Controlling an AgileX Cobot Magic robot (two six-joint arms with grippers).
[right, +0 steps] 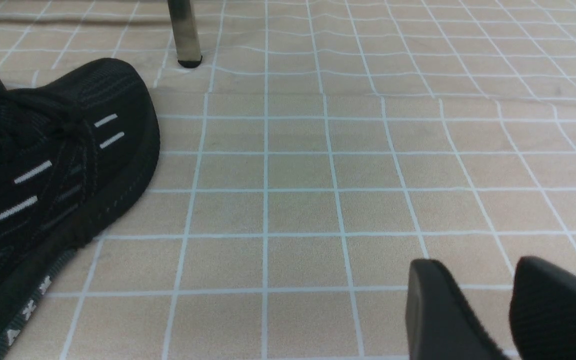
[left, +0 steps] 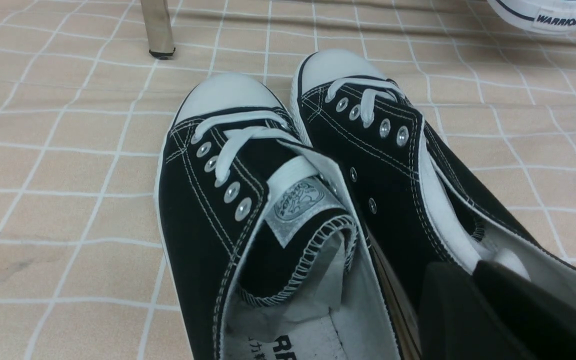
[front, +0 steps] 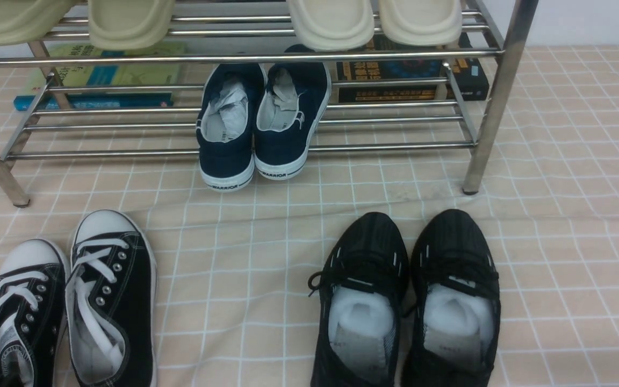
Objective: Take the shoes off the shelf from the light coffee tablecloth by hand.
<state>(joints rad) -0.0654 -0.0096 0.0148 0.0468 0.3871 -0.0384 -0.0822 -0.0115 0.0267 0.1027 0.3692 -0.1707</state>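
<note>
The shoes (front: 62, 301), black canvas sneakers with white laces and toe caps, stand side by side on the light coffee tablecloth (front: 245, 258) at the front left, in front of the shelf (front: 495, 107). In the left wrist view my left gripper (left: 468, 270) sits at the heel end of one shoe (left: 383, 165), one finger inside and one outside its inner wall, shut on that wall. The other shoe (left: 218, 200) lies right beside it. My right gripper (right: 478, 267) hangs open over bare cloth with nothing between its fingers. Neither gripper shows in the front view.
Navy slip-ons (front: 258, 123) sit on the shelf's lower bars, heels overhanging. Black mesh shoes (front: 406, 301) stand at the front right, one close to my right gripper (right: 53, 165). Cream slippers (front: 331, 21) fill the top tier; books (front: 100, 80) lie behind. A shelf leg (right: 183, 35) stands ahead.
</note>
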